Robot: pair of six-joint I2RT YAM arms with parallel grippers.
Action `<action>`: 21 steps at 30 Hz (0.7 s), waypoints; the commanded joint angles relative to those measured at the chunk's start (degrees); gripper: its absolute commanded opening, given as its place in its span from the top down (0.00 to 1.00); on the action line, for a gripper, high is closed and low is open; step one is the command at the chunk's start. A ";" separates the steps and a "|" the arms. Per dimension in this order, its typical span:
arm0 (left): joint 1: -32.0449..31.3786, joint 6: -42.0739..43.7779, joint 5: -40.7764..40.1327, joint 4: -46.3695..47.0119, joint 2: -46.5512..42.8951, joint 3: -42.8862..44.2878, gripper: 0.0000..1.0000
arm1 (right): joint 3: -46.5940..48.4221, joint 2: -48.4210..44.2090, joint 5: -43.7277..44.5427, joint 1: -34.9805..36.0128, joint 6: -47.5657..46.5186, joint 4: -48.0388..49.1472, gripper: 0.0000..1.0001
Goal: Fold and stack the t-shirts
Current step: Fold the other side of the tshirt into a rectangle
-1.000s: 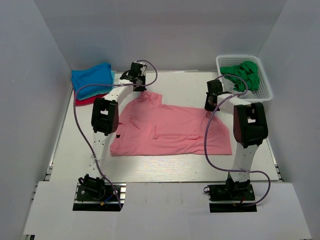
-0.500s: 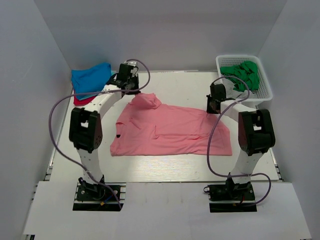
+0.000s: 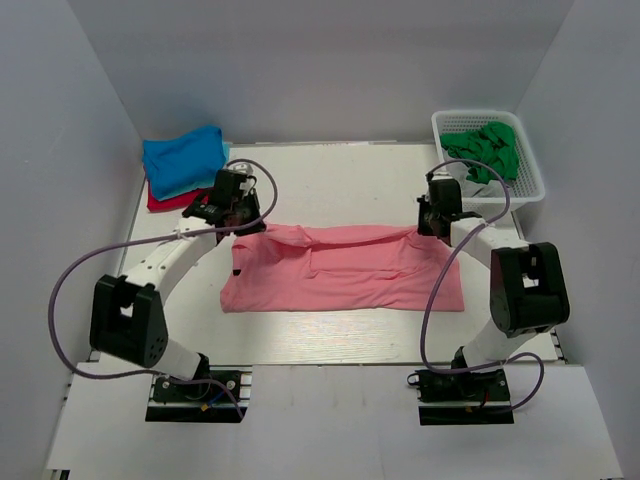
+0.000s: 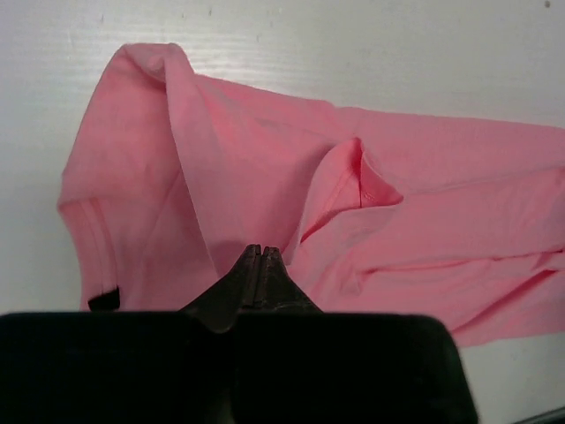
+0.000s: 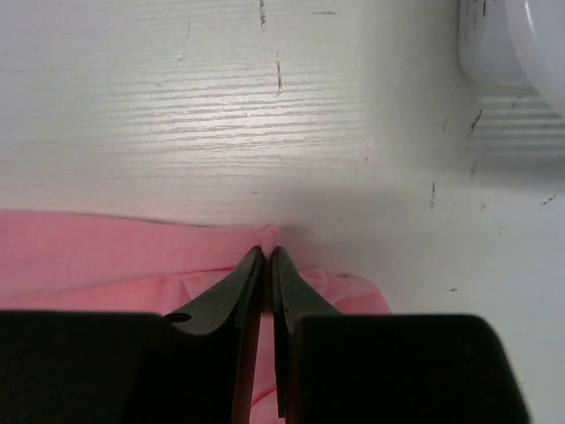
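The salmon-pink t-shirt lies across the middle of the table as a wide band, its far edge doubled over toward the front. My left gripper is shut on a fold at the shirt's far left; in the left wrist view the gripper pinches a strip of the pink cloth. My right gripper is shut on the far right edge; in the right wrist view a nub of pink cloth pokes out between the closed gripper. A dark label shows at the shirt's left edge.
A folded stack stands at the back left: a bright blue shirt on top, a teal edge and a red one beneath. A white basket at the back right holds green cloth. White walls enclose the table.
Both grippers have moved toward the front, carrying the shirt's far edge with them. The raised left corner has come down and the shirt is now a narrower band.
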 commanded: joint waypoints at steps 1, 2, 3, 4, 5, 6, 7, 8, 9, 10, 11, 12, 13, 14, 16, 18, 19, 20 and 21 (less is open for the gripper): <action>-0.29 -3.14 -0.13 -3.39 -7.56 -2.98 1.00 | -1.28 -2.71 0.44 0.42 0.22 1.69 0.86; -0.29 -3.83 0.82 -4.08 -8.53 -3.86 1.00 | -1.63 -2.81 0.88 0.25 0.57 1.51 0.86; -0.29 -4.45 1.53 -4.09 -10.28 -5.78 1.00 | -2.15 -3.07 1.40 0.51 0.75 1.34 0.86; -0.29 -4.98 2.06 -4.61 -11.08 -6.76 1.00 | -2.60 -3.59 2.10 0.42 0.58 1.51 0.86; -0.29 -5.68 2.67 -4.62 -11.79 -8.42 1.00 | -3.12 -4.03 2.55 0.42 0.84 1.16 0.84; -0.29 -6.55 3.20 -5.66 -12.40 -9.13 1.00 | -3.48 -4.39 2.81 0.51 1.01 1.25 0.84; -0.29 -6.56 3.21 -6.54 -13.80 -9.66 1.00 | -4.17 -4.65 2.90 0.77 1.10 1.16 0.84; -0.29 -7.35 3.21 -7.42 -14.51 -10.45 1.00 | -4.36 -4.92 2.90 0.42 1.45 0.98 0.84; -0.29 -7.96 3.21 -9.61 -15.30 -10.46 1.00 | -4.53 -5.27 2.90 0.51 1.63 0.98 0.83; -0.29 -7.97 2.60 -10.59 -16.01 -11.07 1.00 | -4.97 -5.62 2.21 0.51 1.54 1.24 0.83; -0.29 -7.97 2.59 -11.20 -16.88 -12.12 1.00 | -5.15 -6.06 2.20 0.51 1.98 1.16 0.83; -0.29 -8.58 2.59 -11.82 -18.37 -12.82 1.00 | -5.32 -6.06 1.94 0.68 1.98 0.90 0.82; -0.29 -8.58 2.59 -12.70 -18.91 -13.44 1.00 | -5.32 -6.15 1.67 0.68 1.98 0.72 0.82; -0.29 -9.11 2.59 -13.23 -18.91 -14.66 1.00 | -5.50 -6.41 1.85 0.77 2.24 0.46 0.82; -0.29 -10.60 4.68 -13.84 -19.44 -15.99 1.00 | -6.20 -6.59 2.02 1.03 2.51 -0.59 0.82; -0.29 -12.79 11.07 -13.85 -19.44 -19.41 1.00 | -6.99 -7.29 2.02 1.21 3.30 -1.12 0.80; -0.29 -13.67 13.29 -13.85 -19.44 -20.81 0.97 | -7.34 -7.99 3.07 1.39 3.47 -2.00 0.79; -0.90 -14.64 15.05 -13.85 -20.05 -23.79 0.95 | -8.48 -8.34 3.34 1.56 4.52 -2.35 0.79; -0.90 -14.65 18.12 -14.46 -20.58 -25.12 0.95 | -8.92 -9.74 3.25 1.65 5.23 -2.70 0.79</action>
